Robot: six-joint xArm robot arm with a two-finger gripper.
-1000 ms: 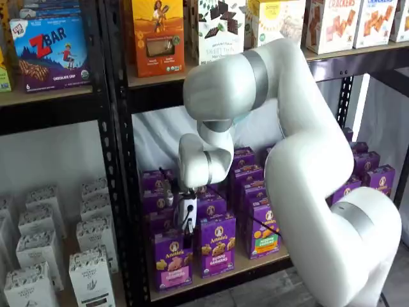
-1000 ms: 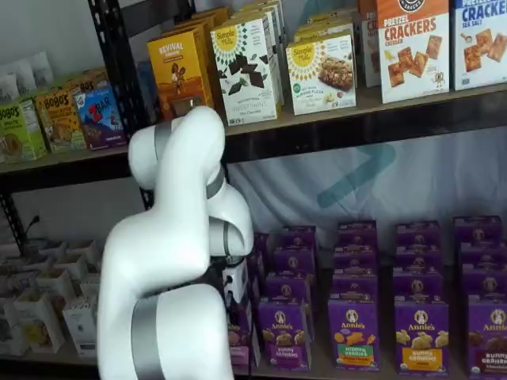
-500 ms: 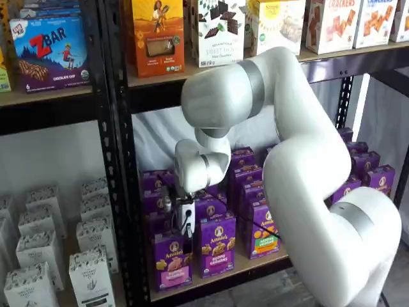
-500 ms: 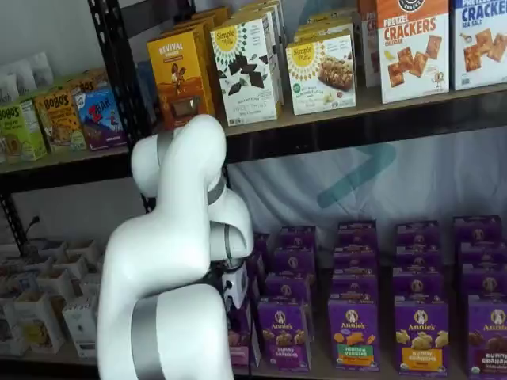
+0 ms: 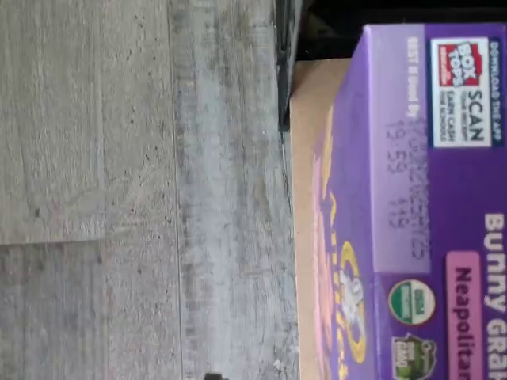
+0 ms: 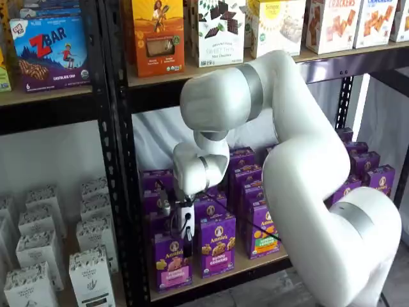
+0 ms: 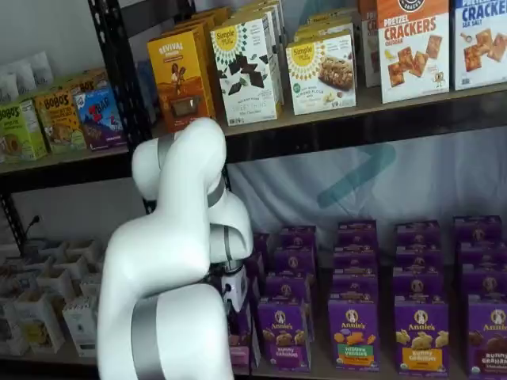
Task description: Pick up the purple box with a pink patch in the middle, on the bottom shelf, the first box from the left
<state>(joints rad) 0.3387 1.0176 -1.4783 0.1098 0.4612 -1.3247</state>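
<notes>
The purple box (image 6: 172, 261) stands at the front left of the bottom shelf (image 6: 239, 270), just below the tool (image 6: 184, 231). Its fingers are judged apart, though hardly seen. The neighbouring Annie's carton (image 6: 216, 245) could be clipped or toppled if the descent drifts sideways.

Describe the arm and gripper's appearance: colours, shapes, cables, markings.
The glossy white arm is built of rounded, tube-like segments, with grey bands at the joints, seen in both shelf views. The small white gripper body has a round dark mark on its face, and thin black cables trail beside it.
</notes>
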